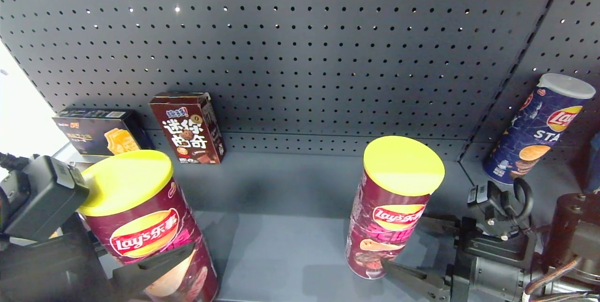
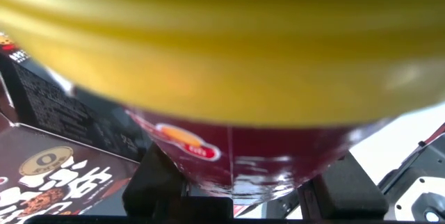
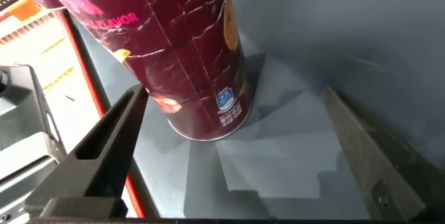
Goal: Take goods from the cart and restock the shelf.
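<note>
My left gripper is shut on a maroon chip can with a yellow lid, held upright at the shelf's front left. In the left wrist view the same can sits between the two fingers. A second maroon can stands upright on the grey shelf, right of centre. My right gripper is open, its fingers either side of that can's lower part without pressing it. In the right wrist view the can stands close to one finger, with a wide gap to the other.
A brown cookie box and a dark flat box stand at the back left against the pegboard wall. A blue chip can stands beyond the divider on the right. The shelf's middle is bare.
</note>
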